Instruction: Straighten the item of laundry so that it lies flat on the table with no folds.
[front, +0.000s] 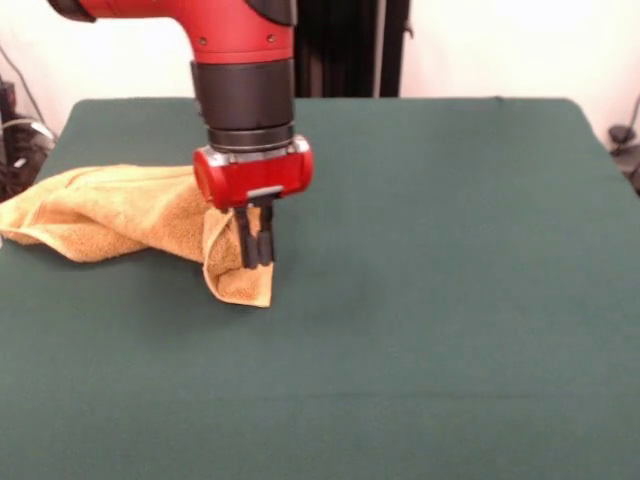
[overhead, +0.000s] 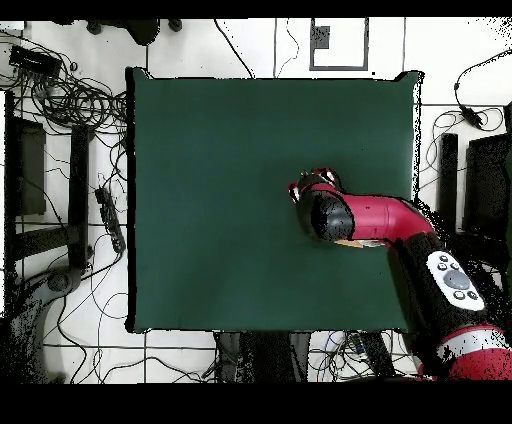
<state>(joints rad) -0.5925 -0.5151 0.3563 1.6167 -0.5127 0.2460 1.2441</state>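
Note:
The orange-tan towel (front: 120, 212) lies crumpled on the left of the dark green table (front: 450, 300), with one end reaching the table's left edge. Its right end is bunched and folded, and a flap hangs down to the cloth below my gripper (front: 256, 262). The gripper's two black fingers stand close together against this raised fold and look shut on it. In the overhead view my gripper (overhead: 308, 193) is over the right part of the table (overhead: 220, 180). The arm hides nearly all of the towel there; only a thin tan strip (overhead: 352, 243) shows under it.
My red and black arm (front: 240, 70) comes down from the top left. Cables and equipment (overhead: 70, 110) lie on the floor beside the table. A black stand (front: 350, 45) rises behind the table's far edge.

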